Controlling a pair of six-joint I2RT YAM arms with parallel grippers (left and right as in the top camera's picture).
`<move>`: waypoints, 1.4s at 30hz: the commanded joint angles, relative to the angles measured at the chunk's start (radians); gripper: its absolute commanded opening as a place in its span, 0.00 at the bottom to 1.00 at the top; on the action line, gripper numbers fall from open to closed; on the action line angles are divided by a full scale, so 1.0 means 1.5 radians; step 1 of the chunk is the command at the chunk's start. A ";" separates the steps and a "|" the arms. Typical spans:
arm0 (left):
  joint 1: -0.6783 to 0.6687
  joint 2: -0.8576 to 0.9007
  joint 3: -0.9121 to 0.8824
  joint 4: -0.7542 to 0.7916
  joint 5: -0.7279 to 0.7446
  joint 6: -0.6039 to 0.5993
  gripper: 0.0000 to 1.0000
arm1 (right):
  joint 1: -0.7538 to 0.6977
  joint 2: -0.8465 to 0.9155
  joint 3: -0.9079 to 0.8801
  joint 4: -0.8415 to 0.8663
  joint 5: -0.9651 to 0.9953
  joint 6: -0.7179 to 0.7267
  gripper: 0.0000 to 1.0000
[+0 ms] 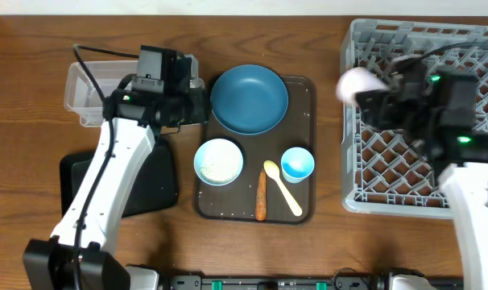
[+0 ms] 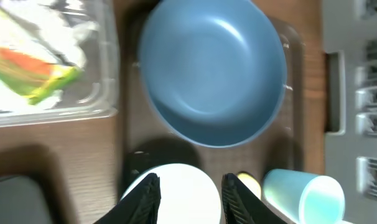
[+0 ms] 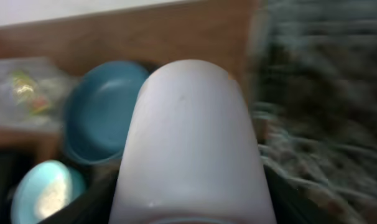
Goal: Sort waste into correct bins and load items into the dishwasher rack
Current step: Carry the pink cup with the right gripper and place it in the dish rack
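Brown wood grain made up the counter [image 1: 324,242], with a dark brown rectangular serving tray [image 1: 304,89] at its middle and a large square grey plastic rack with upright pegs [image 1: 389,177] on the right.

From the near left corner, the left arm reached diagonally away from its base. Its wrist was over the gap between a clear plastic rectangular tub [image 1: 83,93] and the serving tray. In the wrist view the left hand [image 2: 190,196] pointed down with its two dark fingers [image 2: 145,198] parted and nothing between them, above the far edge of a white bowl with a pale blue rim [image 1: 219,161].

The right arm rose from the near right corner and bent over the rack. Its right hand [image 1: 374,101] was clamped on a small white cup [image 1: 357,82], which was held in the air at the rack's left edge. In the right wrist view, which was blurred, the cup filled the middle of the frame, with a dark finger at each lower side.

On the serving tray lay a dark blue round plate [image 1: 249,99] at the far end. Nearer were the bowl, a light blue cup [image 1: 297,164], a pale yellow spoon [image 1: 283,189] and a small orange carrot [image 1: 261,196] just beside the spoon. The tub held a yellow-green snack wrapper [image 2: 33,74] and crumpled white tissue [image 2: 67,28]. A shallow black rectangular tray [image 1: 155,189] sat on the near left, partly under the left arm.
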State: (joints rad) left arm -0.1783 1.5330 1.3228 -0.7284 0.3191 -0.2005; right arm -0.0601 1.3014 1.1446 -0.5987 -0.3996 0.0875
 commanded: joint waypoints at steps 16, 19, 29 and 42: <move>0.003 -0.001 0.004 -0.010 -0.057 0.017 0.35 | -0.354 0.085 0.167 -0.226 0.323 0.024 0.01; 0.003 -0.001 0.004 -0.012 -0.057 0.017 0.35 | -0.409 0.129 0.202 -0.254 0.323 0.032 0.00; 0.003 -0.001 0.004 -0.013 -0.057 0.016 0.35 | -0.487 0.281 0.364 -0.352 0.323 0.039 0.01; 0.003 -0.001 0.004 -0.018 -0.057 0.016 0.35 | -0.495 0.415 0.372 -0.372 0.365 0.049 0.01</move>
State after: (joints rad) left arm -0.1783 1.5318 1.3228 -0.7528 0.2470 -0.1848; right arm -0.7948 1.9022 1.6878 -1.1530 0.1249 0.1318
